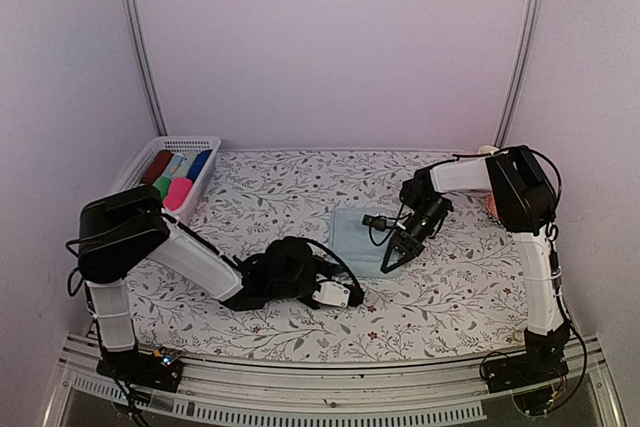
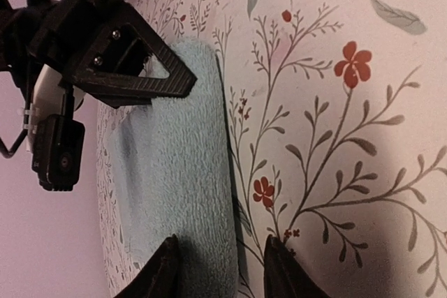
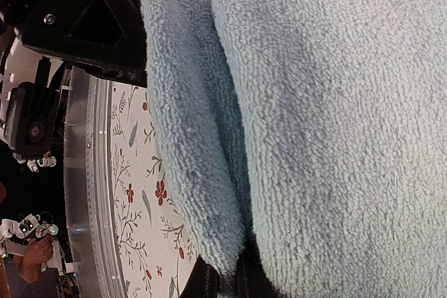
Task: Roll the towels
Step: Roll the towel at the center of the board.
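**Pale blue towel barely begun; pink one looks done**

Nearest the viewer, a metal rail (image 1: 330, 372) carries both arm bases, on the near side of the pale blue towel (image 1: 355, 232), which lies approx. mid-table. At the towel's near edge, the L gripper (image 2: 220, 273) is released. Its fingers are spread, one over the terry and one over bare cloth, straddling the rounded edge w/o pinching it. At the towel's near R corner, the R gripper (image 1: 393, 255) is clenched on a lifted fold of terry. The wrist view shows that fold doubled back over the flat part.

Progress, as a judgement: only the first turn is started. Most of the towel lies flat w/ no cylinder yet, so nearly all the rolling is left. Beyond the towel, far to its L, a white basket (image 1: 185, 141) holds a pink roll (image 1: 178, 193) among other rolls (image 1: 157, 165) in red, dark blue & green. That pink towel looks already rolled & stowed. A pinkish thing far R of the towel, behind the R arm, is too hidden to identify.

Surface: a floral cloth (image 1: 300, 187) w/ grey leaves & small red flowers lies smooth under & around the towel. Room: plain pale walls (image 1: 330, 37) stand behind the towel & to both its sides, w/ two metal posts (image 1: 135, 37) at the back corners.
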